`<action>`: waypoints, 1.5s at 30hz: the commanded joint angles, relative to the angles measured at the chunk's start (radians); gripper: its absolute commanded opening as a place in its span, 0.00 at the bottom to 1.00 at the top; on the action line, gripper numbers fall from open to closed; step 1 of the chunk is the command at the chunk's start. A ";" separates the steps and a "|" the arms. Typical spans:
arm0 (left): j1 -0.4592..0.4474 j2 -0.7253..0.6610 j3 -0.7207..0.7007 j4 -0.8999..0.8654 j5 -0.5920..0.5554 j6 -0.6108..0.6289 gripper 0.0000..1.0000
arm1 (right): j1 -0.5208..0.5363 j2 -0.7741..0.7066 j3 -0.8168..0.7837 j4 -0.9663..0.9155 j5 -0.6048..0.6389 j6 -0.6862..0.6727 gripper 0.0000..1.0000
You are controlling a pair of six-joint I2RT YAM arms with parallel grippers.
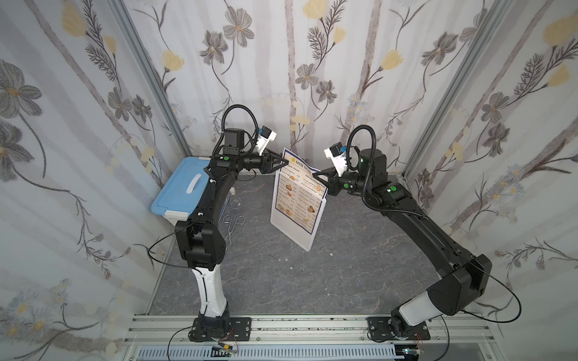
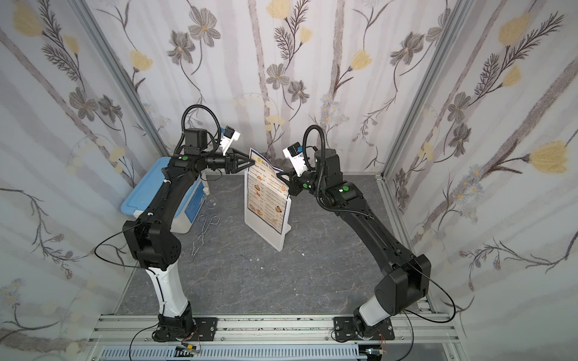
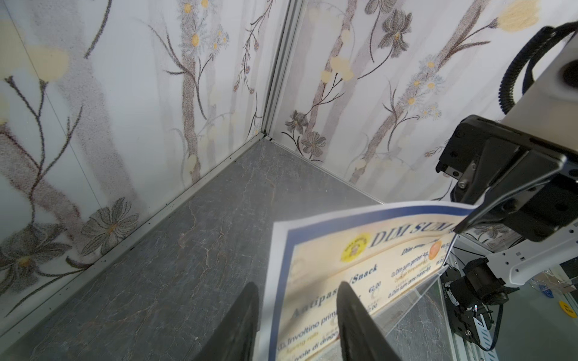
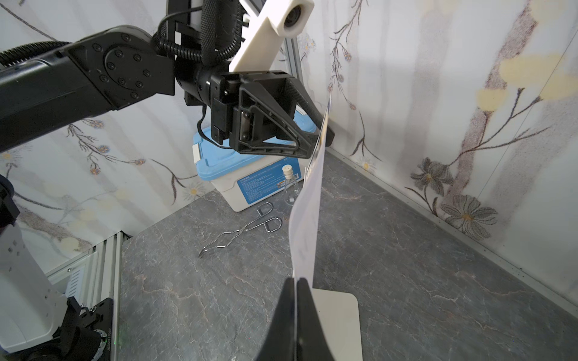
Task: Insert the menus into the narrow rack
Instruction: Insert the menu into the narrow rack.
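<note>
Grey marble-look tabletop (image 1: 344,265) is lying between flowered walls; the menu (image 1: 298,193) is standing on end near its middle, its lower part sitting inside the rack (image 1: 287,231), its headed upper part sticking out above and bending; the rack is standing upright on its white foot; the right gripper (image 1: 319,172) is pinching the menu's upper corner, jaws closed tight on the sheet; the left gripper (image 3: 297,284) is straddling the opposite upper edge, jaws apart, one finger on each side, not squeezing it; a blue-lidded box (image 1: 178,187), a small bottle (image 4: 289,184) and wire tongs (image 1: 233,223) are sitting beside the left arm
</note>
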 commanded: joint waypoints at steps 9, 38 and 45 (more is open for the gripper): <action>-0.001 -0.019 -0.031 -0.014 -0.001 0.049 0.42 | 0.007 0.006 0.049 -0.003 0.015 -0.026 0.33; 0.008 -0.078 -0.067 -0.002 -0.069 0.077 0.61 | 0.040 0.048 0.047 -0.071 0.011 -0.045 0.07; 0.008 -0.133 -0.135 0.077 -0.123 0.057 0.71 | 0.051 0.046 0.013 -0.073 0.025 -0.050 0.08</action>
